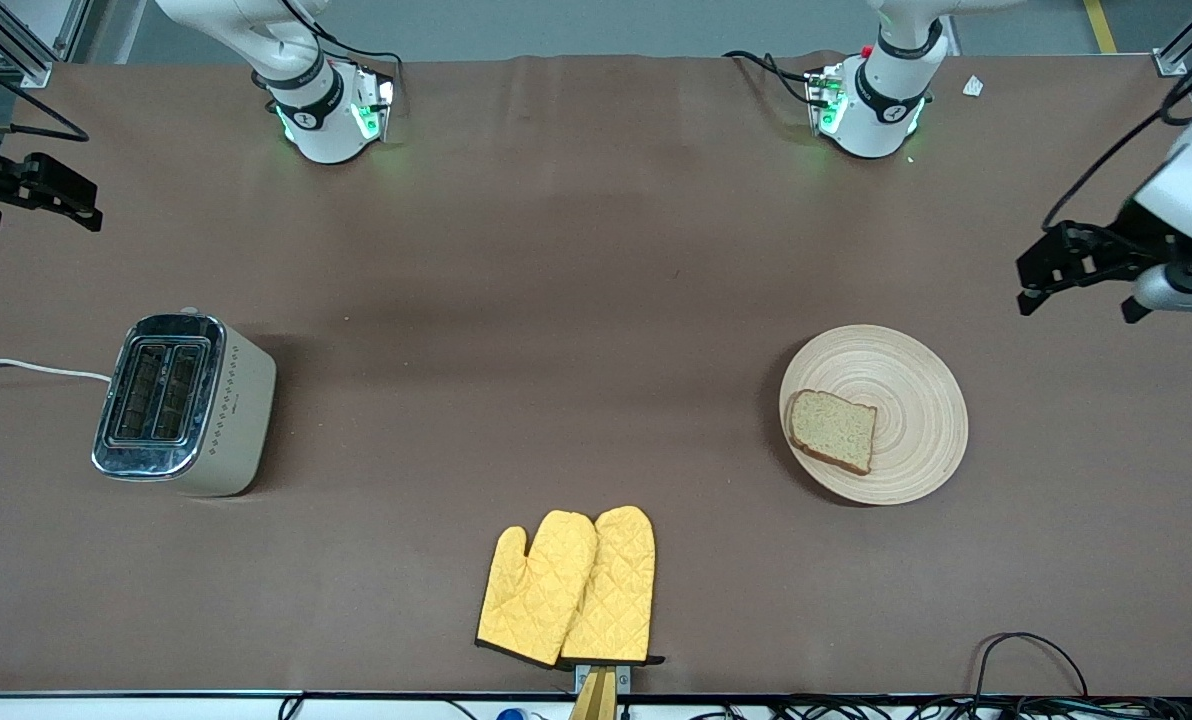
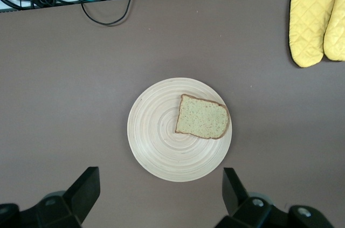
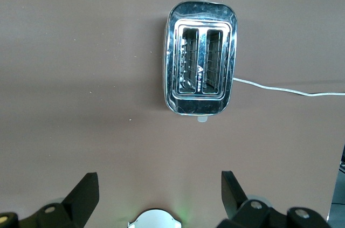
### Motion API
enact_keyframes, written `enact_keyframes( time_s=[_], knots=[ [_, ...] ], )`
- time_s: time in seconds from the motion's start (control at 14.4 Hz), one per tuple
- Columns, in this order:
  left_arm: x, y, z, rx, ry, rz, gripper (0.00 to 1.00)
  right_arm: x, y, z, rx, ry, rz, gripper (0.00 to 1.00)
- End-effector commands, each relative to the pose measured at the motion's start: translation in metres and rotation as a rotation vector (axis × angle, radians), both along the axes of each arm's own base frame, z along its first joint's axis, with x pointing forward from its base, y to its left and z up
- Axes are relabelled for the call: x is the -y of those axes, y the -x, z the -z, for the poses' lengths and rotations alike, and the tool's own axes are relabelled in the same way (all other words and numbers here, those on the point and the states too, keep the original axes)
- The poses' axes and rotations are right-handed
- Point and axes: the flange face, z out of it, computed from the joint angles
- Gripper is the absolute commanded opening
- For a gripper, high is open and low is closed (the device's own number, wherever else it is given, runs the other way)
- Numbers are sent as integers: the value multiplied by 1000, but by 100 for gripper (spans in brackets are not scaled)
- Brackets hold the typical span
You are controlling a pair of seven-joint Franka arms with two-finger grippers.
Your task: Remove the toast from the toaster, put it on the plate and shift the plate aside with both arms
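Left hand (image 2: 159, 198) wide, empty, over table by plate (image 1: 916, 365), right hand (image 3: 156, 198) likewise above toaster (image 3: 200, 58)

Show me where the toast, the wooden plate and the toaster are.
toast (image 1: 833, 430), front view, middle of the slice's speckled face.
plate (image 1: 911, 385), front view, bare ringed wood beside the slice.
toaster (image 1: 156, 392), front view, chrome top between its two slots.

Toaster (image 1: 184, 403), white cord (image 1: 31, 368) attached: 9 o'clock. Yellow oven mitts (image 1: 568, 590), paired: 6 o'clock, table (image 1: 556, 300) edge.
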Motion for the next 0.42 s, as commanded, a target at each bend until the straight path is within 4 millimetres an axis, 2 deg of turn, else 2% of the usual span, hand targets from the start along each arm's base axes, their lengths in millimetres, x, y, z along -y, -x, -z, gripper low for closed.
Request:
enact_keyframes(
  time_s=[0.0,0.35],
  knots=[
    [-4,24,2,16,-26,-11,100,0,2,-1,1,20,13,100],
    [-8,16,-4,28,-19,0,100,-2,2,-2,2,19,11,100]
  ],
)
